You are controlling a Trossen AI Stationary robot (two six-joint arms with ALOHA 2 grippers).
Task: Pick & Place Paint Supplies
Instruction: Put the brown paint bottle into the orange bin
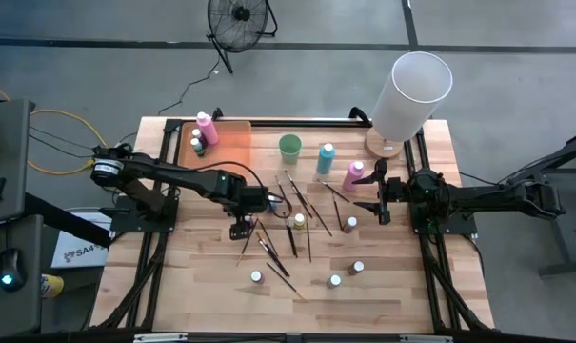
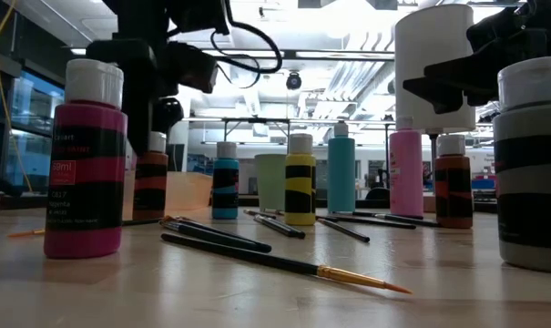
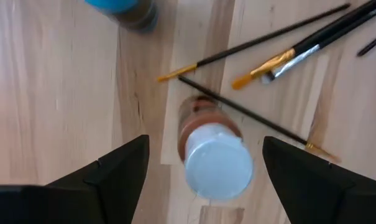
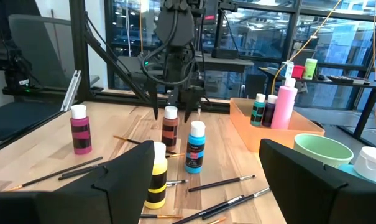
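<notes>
Wooden planks make up my table [image 1: 173, 286], with grey floor around it and a floor fan [image 1: 241, 19] beyond the far edge. On the far right corner stands a tall white cylinder [image 1: 411, 95]; at the far left lies the orange tray [image 1: 232, 143], already holding a pink bottle [image 1: 207, 129] and two small bottles beside it.

My left gripper [image 1: 240, 230] hangs over the middle-left of the table with its fingers apart. Through its wrist camera I see the brown bottle [image 3: 212, 149], white-capped and upright, standing on the wood directly between the two dark fingers [image 3: 113, 177]; neither finger touches it. A thin brush [image 3: 250, 117] lies just past the bottle, crossing behind it, and more brushes fan out beyond.

My right gripper [image 1: 384, 198] waits near the right edge, fingers spread and holding nothing. Ahead of those fingers stand a yellow bottle [image 4: 155, 175] and a blue one [image 4: 196, 147], with the green cup [image 4: 321, 155] off to one side.

Beyond the left fingers, toward table centre, the scattered dark-handled brushes [image 1: 302, 214] lie loose; a tall blue bottle [image 1: 326, 157] and another pink bottle [image 1: 354, 174] stand between the cup and my right gripper. Three small capped bottles [image 1: 335, 281] sit toward the near edge, well apart from both grippers.
</notes>
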